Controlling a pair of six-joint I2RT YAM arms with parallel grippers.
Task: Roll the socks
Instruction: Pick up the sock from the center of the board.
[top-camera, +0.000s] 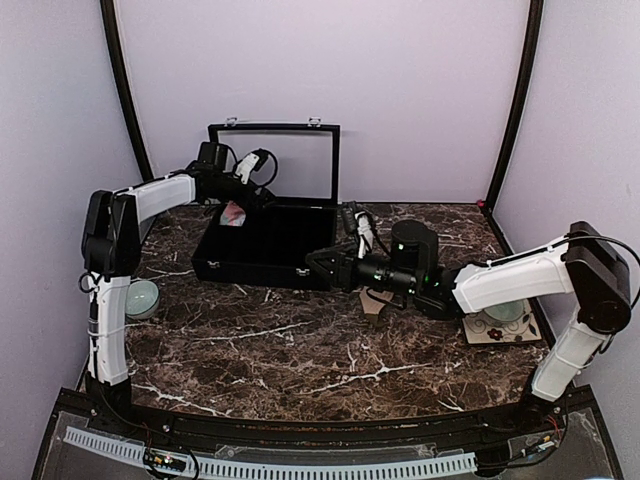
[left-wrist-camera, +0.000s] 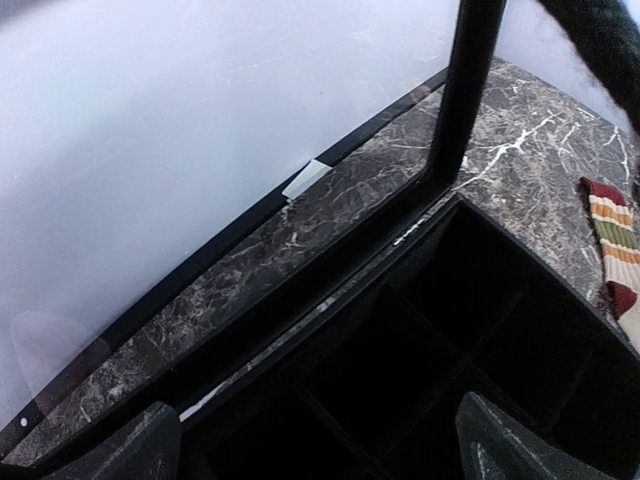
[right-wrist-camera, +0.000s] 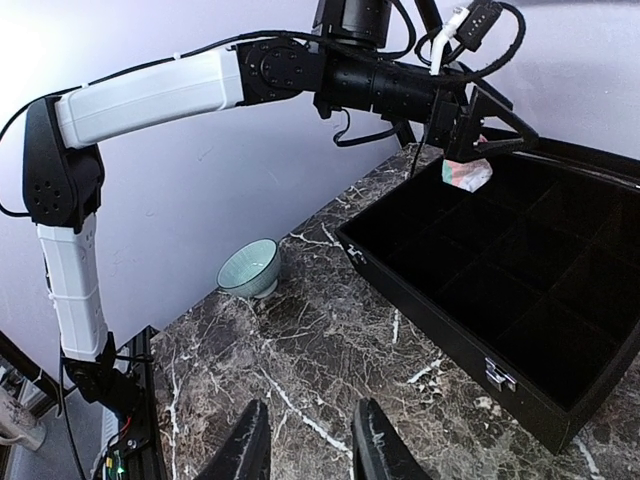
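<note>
Marble table (top-camera: 300, 350) under me, black box (top-camera: 250, 262) open on it. My left gripper (left-wrist-camera: 322, 432) is spread wide over the box's back-left corner, gripping nothing, with the pink sock (right-wrist-camera: 466, 173) bunched right at it. My right gripper (right-wrist-camera: 312, 415) is narrowly parted and empty. The tan striped sock (left-wrist-camera: 612, 250) lies beside the box.

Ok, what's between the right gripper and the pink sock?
Right wrist view, from the right gripper: bare marble table, then the black box's near wall and empty compartments; the pink sock is at its far end.
</note>
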